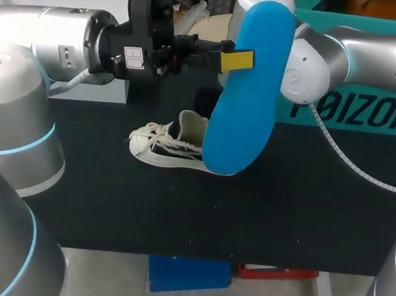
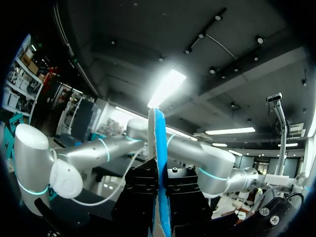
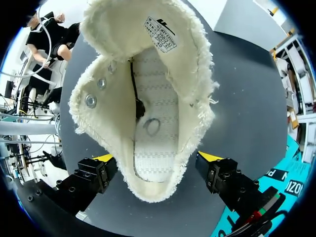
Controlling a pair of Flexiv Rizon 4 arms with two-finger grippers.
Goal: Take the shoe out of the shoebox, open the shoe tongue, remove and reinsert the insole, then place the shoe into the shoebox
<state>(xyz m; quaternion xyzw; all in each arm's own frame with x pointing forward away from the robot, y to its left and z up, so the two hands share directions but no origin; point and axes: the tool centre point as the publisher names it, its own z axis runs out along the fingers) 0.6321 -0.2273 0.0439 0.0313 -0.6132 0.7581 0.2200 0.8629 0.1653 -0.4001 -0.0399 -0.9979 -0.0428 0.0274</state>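
1 blue insole (image 1: 247, 111), probably light and floppy, hung upper-middle in the head view, pinched edgewise by the left gripper (image 1: 231, 59), while the soft canvas shoe (image 1: 161, 147) lay mid-frame, heel collar likely its firmest hold, between the wide-spread fingers of the right gripper (image 3: 157, 159).

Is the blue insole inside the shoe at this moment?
No, the left gripper holds the blue insole in the air, outside the shoe lying on the table.

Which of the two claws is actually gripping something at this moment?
The left claw: it is shut on the blue insole. The right claw stands open astride the heel of the shoe, apart from it.
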